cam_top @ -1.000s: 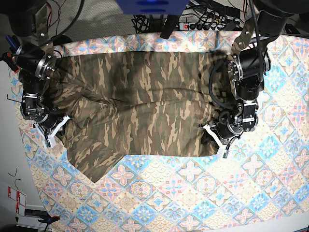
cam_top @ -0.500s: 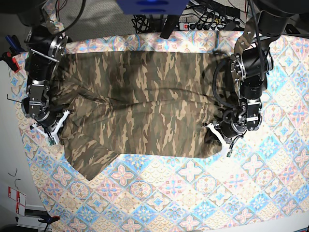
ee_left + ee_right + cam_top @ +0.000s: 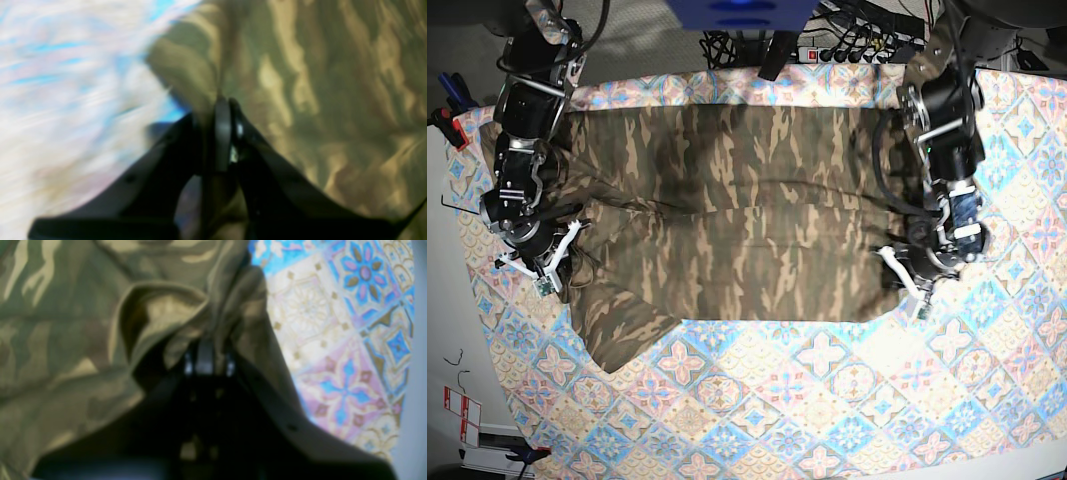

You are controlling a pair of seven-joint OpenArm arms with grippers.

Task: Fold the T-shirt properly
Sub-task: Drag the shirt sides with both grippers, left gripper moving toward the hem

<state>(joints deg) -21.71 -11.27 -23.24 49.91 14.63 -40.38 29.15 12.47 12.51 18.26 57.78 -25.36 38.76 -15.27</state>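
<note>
The T-shirt (image 3: pixel 727 215) lies spread across the near half of the tablecloth (image 3: pixel 847 400), its neck hidden, while the left gripper (image 3: pixel 905 280) and right gripper (image 3: pixel 555 262) each pinch a bunched fold of its far edge, fingertips buried in cloth and blurred in both wrist views.

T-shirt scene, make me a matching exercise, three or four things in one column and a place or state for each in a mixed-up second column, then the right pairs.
Column one:
1. T-shirt
2. left gripper
3. right gripper
4. tablecloth

Column two:
A. clamped on fabric at the base view's left edge
B. blue, pink and cream tiles
C. camouflage, spread across the table
D. clamped on fabric at the base view's right edge

Pairs: 1-C, 2-D, 3-A, 4-B
</note>
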